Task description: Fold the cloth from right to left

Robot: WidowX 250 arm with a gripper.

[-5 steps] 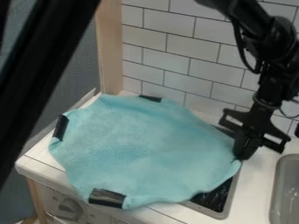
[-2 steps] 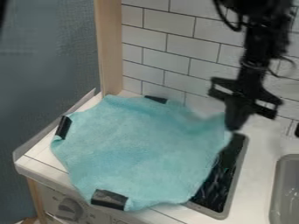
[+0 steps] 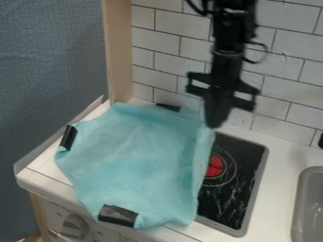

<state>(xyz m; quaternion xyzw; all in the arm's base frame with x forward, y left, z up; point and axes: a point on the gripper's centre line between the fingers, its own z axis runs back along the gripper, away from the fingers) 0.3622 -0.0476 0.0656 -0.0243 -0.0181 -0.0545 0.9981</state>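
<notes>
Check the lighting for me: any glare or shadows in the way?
Camera view: pale streaks on the stove, reflections or marks, I can't tell; soft shading along the cloth's right side; the gripper reads near-black, with little surface detail.

Lighting moderate, diffuse; source direction undetermined.
White desk [image 3: 281, 155] reads brightest; dark arm [image 3: 232, 29] loses surface detail; pale, glare-like streaks noted on black stove top [image 3: 236, 210]; soft shading across cloth [image 3: 132, 158].
</notes>
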